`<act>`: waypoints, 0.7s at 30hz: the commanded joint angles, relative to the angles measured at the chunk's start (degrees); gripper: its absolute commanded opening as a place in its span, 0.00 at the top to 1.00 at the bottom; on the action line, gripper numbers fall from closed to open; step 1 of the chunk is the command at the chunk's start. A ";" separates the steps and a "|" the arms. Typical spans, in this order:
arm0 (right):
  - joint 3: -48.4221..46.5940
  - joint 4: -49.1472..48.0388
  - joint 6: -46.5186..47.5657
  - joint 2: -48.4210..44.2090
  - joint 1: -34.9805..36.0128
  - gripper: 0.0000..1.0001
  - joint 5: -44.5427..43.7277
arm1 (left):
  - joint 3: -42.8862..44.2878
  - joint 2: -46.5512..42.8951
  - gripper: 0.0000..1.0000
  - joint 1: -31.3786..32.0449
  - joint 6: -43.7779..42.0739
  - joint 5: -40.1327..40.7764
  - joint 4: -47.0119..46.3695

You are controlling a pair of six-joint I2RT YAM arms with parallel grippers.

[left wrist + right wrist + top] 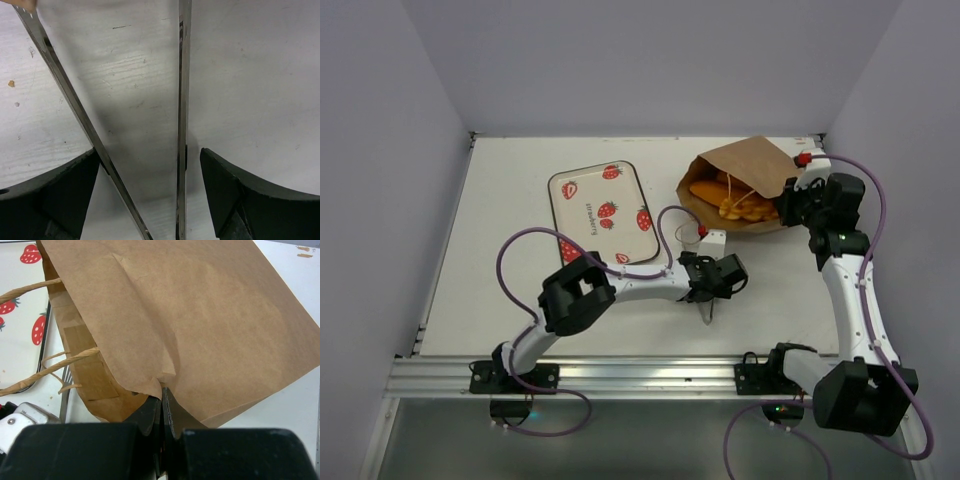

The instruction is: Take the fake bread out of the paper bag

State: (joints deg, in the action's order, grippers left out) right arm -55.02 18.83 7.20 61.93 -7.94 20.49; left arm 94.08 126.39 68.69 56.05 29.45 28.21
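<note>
The paper bag (760, 165) is seen lying on its side at about 2 o'clock on the table (520, 300), with its mouth turned toward 7 o'clock. The fake bread (732, 203) is seen inside that mouth as glossy orange-golden pieces, not yet taken out. The bag's edge at 3 o'clock is pinched by the right gripper (790, 198); in the right wrist view its jaws are pressed together on a fold of the brown paper, and the twisted handles (50, 371) are seen at 9 o'clock. The strawberry tray (582, 200) is placed at 11 o'clock, only a little apart from the bag. At 4 o'clock the left gripper (710, 290) is held low over the silver tongs (182, 100). Its jaws are spread around both metal arms: one finger (75, 190) touches the nearer arm, the other is just clear.
</note>
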 commanded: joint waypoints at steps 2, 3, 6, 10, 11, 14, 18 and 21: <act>-0.70 -1.52 0.09 -2.08 -0.05 1.00 2.71 | 1.27 4.92 0.18 -0.04 0.29 1.39 5.98; -0.78 -1.43 0.01 -1.99 -0.05 1.00 2.71 | 2.24 5.70 0.18 -0.04 0.46 1.66 7.38; -0.87 -1.16 0.01 -2.34 -0.05 1.00 2.62 | 4.00 7.55 0.19 -0.04 0.73 2.98 10.28; -0.70 -0.64 -0.08 -3.13 -0.14 1.00 2.80 | 4.00 8.79 0.23 -0.04 1.25 3.94 11.43; -0.52 -0.55 -0.08 -3.31 -0.05 1.00 2.71 | 4.00 8.96 0.24 0.04 1.34 4.03 11.35; -0.26 -0.46 -0.17 -3.57 -0.05 1.00 2.71 | 4.09 9.31 0.28 -0.04 1.78 3.68 11.35; -0.17 -0.37 -0.26 -3.66 -0.05 1.00 2.71 | 4.00 9.75 0.33 -0.22 2.83 1.66 11.26; 0.00 -0.28 -0.35 -3.66 -0.05 1.00 2.63 | 2.69 9.32 0.38 -0.22 3.36 0.35 10.29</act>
State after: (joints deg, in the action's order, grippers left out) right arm -54.87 19.79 7.14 59.83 -7.94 20.58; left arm 99.92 130.61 68.99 55.94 35.03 35.03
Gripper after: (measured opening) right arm 0.015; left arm 0.632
